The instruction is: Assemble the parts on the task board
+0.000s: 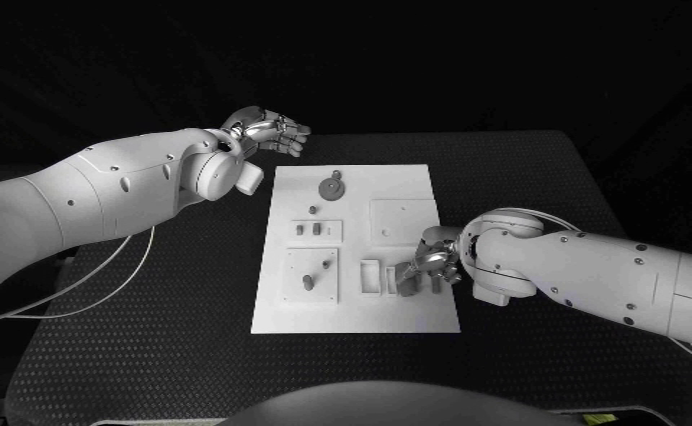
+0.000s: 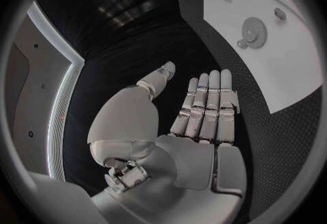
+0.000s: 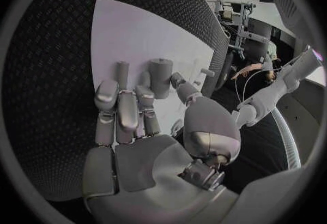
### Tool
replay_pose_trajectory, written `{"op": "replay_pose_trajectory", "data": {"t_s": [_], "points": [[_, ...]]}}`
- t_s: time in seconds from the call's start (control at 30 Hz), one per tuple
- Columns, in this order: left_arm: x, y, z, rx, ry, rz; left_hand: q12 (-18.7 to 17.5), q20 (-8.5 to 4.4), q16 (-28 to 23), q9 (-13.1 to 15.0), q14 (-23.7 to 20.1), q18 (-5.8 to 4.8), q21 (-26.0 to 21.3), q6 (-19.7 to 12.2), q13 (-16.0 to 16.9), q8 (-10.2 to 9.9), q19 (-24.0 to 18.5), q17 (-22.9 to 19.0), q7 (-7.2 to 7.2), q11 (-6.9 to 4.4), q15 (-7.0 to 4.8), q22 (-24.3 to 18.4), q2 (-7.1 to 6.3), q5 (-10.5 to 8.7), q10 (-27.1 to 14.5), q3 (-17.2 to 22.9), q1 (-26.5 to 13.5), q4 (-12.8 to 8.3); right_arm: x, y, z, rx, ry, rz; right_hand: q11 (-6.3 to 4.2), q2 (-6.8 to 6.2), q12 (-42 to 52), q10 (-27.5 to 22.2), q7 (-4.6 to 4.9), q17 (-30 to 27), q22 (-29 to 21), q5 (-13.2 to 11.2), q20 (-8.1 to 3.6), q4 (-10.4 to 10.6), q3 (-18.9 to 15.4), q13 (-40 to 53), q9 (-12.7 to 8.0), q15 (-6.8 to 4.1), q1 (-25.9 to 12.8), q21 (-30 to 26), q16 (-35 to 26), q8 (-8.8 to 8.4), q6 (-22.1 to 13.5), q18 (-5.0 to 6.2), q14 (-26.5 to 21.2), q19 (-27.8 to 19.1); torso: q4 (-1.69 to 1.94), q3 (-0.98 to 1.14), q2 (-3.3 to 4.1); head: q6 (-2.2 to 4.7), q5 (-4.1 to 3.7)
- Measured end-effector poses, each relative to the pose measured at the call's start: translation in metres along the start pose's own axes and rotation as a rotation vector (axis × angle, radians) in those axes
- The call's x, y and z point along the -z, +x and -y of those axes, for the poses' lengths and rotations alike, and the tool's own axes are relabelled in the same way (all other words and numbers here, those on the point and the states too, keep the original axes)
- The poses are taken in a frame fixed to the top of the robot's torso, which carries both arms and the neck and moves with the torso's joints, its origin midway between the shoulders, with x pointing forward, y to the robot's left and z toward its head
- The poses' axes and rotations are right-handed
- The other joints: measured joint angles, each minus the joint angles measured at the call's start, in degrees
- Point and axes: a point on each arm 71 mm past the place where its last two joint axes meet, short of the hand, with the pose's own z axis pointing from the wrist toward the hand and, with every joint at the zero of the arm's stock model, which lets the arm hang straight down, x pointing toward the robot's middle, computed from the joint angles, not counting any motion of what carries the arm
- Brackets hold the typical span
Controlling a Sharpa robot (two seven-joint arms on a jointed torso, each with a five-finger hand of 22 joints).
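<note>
Working at the near right part of the white board [image 1: 355, 246], the right robot hand [image 1: 433, 264] is reaching among small grey pegs [image 3: 161, 77]; one peg seems to be pinched between thumb and finger, though I cannot tell for sure. The left robot hand [image 1: 267, 132] is hovering released, fingers straight, over the table [image 1: 188, 286] beyond the board's far left corner. Risk: the crowded fingers could be knocking neighbouring pegs over, or a weak pinch could be dropping one.

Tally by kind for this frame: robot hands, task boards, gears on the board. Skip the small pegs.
Robot hands: 2, the left robot hand and the right robot hand
Task board: 1
Gear: 1
Total: 4
</note>
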Motion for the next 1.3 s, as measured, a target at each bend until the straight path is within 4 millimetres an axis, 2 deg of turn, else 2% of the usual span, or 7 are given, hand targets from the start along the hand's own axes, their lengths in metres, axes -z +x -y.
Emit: {"op": "replay_pose_trajectory", "data": {"t_s": [0.4, 0.63, 0.7, 0.8, 0.97, 1.17, 1.3], "points": [[0.000, 0.000, 0.000, 0.000, -0.001, -0.001, 0.20, 0.00, 0.00, -0.05, 0.00, -0.04, 0.00, 0.00, -0.05, 0.00, 0.00, 0.05, 0.00, 0.00, 0.00, 0.05, 0.00, 0.00, 0.00, -0.16, 0.00, 0.16, 0.000, 0.000, -0.002, 0.010, 0.005, 0.004, 0.09, 0.61, -0.01, 0.10, -0.25, -0.58, 0.00, -0.01, -0.09, -1.68, 0.42, 0.05, 0.00, -0.05, -0.46, 0.00, 0.41, 0.03, 0.37, -0.02, -0.05, -0.14, 0.06, -0.02, 0.01, 0.00, -0.19], [0.000, 0.000, 0.000, 0.000, -0.001, -0.001, 0.21, 0.00, 0.00, -0.05, 0.00, -0.06, 0.00, 0.00, -0.05, 0.00, 0.00, 0.05, 0.00, 0.00, 0.00, 0.04, 0.00, 0.00, 0.00, -0.16, 0.00, 0.16, 0.001, 0.000, 0.000, -0.005, 0.005, 0.001, -0.32, 2.88, -0.01, 0.50, -0.03, -0.79, 0.00, -0.22, -0.07, -2.23, 0.61, 0.23, 0.00, -0.03, -1.05, 0.00, 0.79, -0.01, 0.65, -0.03, -0.07, -0.32, 0.07, -0.04, 0.01, -0.08, -0.13], [0.000, 0.000, 0.000, 0.000, -0.001, -0.001, 0.21, 0.00, 0.00, -0.05, 0.00, -0.08, 0.00, 0.00, -0.04, 0.00, 0.00, 0.05, 0.00, 0.00, 0.00, 0.04, 0.10, 0.00, 0.00, -0.16, -0.10, 0.16, 0.002, 0.001, 0.001, -0.018, 0.003, 0.000, -0.32, 3.63, 0.00, 0.50, 0.13, -0.98, 0.00, -0.23, -0.06, -2.45, 0.54, 0.21, -0.30, -0.02, -1.08, 0.00, 0.79, -0.84, 0.80, -0.04, -0.08, -0.35, 0.06, -0.03, 0.01, -0.02, -0.10], [0.000, 0.000, 0.000, 0.000, -0.001, -0.001, 0.20, 0.00, 0.00, -0.05, 0.00, -0.13, 0.00, 0.00, -0.04, 0.00, 0.00, 0.05, 0.00, 0.00, 0.00, 0.04, 0.23, 0.00, 0.00, -0.16, -0.23, 0.16, 0.004, 0.002, 0.001, -0.038, -0.002, -0.008, -0.31, 3.90, 0.00, 0.74, -0.04, -1.14, 0.00, -0.23, -0.06, -2.70, 0.47, 0.11, -3.22, -0.01, -0.88, 0.22, 0.79, -0.74, 1.20, -0.04, -0.09, -0.51, 0.02, -0.02, 0.01, 0.04, -0.06], [0.000, 0.000, 0.000, 0.000, -0.002, -0.001, 0.20, 0.00, 0.00, -0.05, 0.00, -0.14, 0.00, 0.00, -0.05, 0.00, 0.00, 0.10, 0.00, 0.00, 0.00, 0.03, 0.23, 0.00, 0.00, -0.16, -0.23, 0.16, 0.011, -0.005, -0.002, -0.064, -0.013, -0.011, -0.31, 4.28, 0.00, 0.90, -0.10, -1.25, 0.00, -0.24, -0.06, -2.70, 0.48, 0.07, -2.88, 0.05, -1.12, 0.22, 0.79, -0.36, 1.32, -0.03, -0.16, -0.53, -0.01, 0.02, 0.01, 0.15, 0.01], [0.000, 0.000, 0.000, 0.000, -0.002, -0.002, 0.20, 0.00, 0.00, -0.05, 0.00, 0.44, 0.00, 0.00, -0.04, 0.00, 0.00, 0.11, 0.00, 0.00, 0.00, 0.02, 0.23, 0.00, 0.00, -0.15, -0.23, 0.15, 0.019, -0.017, -0.004, -0.098, -0.024, -0.001, -0.62, 4.73, 0.00, 1.20, -0.24, -1.48, 0.00, -0.27, -0.05, -2.79, 0.39, -0.02, -2.66, -0.08, -1.56, 0.22, 1.00, -0.35, 1.77, -0.03, -0.32, -0.54, 0.00, 0.02, 0.01, 0.25, -0.04], [0.000, 0.001, 0.000, 0.000, -0.002, -0.002, 0.20, 0.00, 0.00, -0.04, 0.00, 0.44, 0.00, 0.00, -0.04, 0.00, 0.00, 0.11, 0.00, 0.00, 0.00, 0.03, 0.23, 0.00, 0.00, -0.15, -0.22, 0.15, 0.022, -0.018, -0.006, -0.115, -0.032, -0.003, -0.41, 4.32, 0.00, 1.41, -0.23, -1.71, -0.01, -0.27, -0.04, -2.89, -0.11, -0.02, -2.59, -0.14, -1.98, 0.22, 1.00, -0.29, 1.80, -0.04, -0.40, -0.55, -0.02, 0.02, 0.01, 0.29, -0.10]]}}
